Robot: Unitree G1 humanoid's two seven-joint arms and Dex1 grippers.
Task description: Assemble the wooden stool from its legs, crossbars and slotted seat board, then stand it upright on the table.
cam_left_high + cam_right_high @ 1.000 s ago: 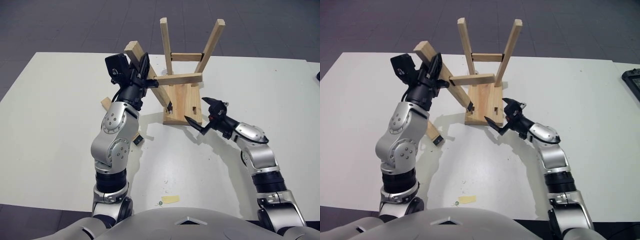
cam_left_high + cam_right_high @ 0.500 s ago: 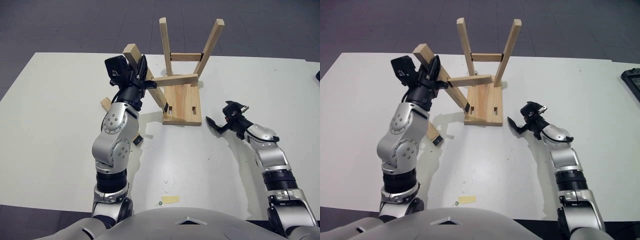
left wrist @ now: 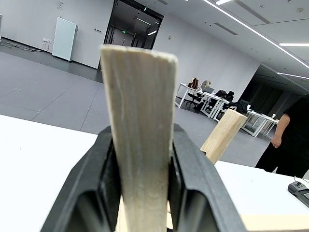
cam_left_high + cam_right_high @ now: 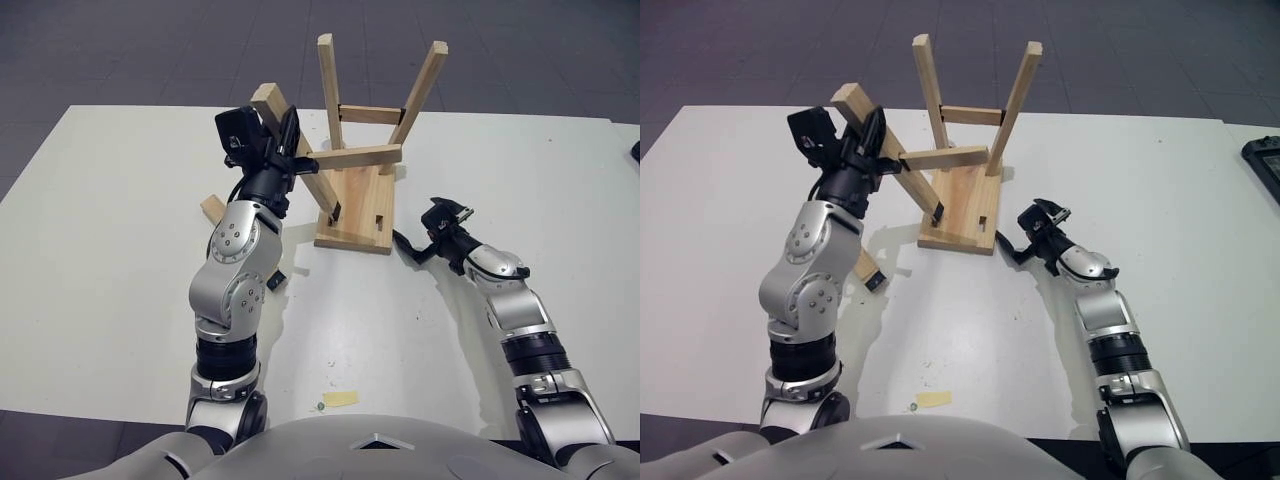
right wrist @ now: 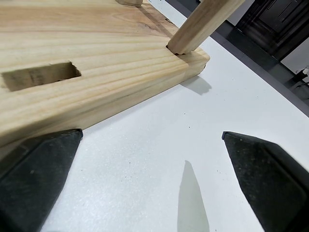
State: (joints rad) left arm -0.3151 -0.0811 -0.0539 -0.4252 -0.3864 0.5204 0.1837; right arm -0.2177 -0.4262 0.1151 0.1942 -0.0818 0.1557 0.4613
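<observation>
Nearest, low in the frame, a small yellow scrap [image 4: 340,398] lies on the white tabletop [image 4: 120,250]. Right of centre, the right end effector [image 4: 425,235] sits low on the tabletop with its black fingers [image 5: 38,183] spread wide and holding nothing. It is just beside the near right corner of the pale, grained wooden seat board [image 4: 365,200], which lies underside up at centre. Whether one finger touches the board's edge I cannot tell. An empty rectangular slot [image 5: 41,76] is close to that edge.

The left end effector [image 4: 285,140] is raised at upper left of centre, clamped across a square-cut pale wooden leg [image 4: 320,188]. The leg's long axis slants from upper left down to the right, and its lower end meets the board's near left slot. Seating it looks like the step in hand, and the left arm is the one placed for it. A wooden crossbar [image 4: 355,157] runs from this leg to the right.

Farthest, two more square wooden legs [image 4: 330,90] stand in the board, joined by a short crossbar [image 4: 372,114].
</observation>
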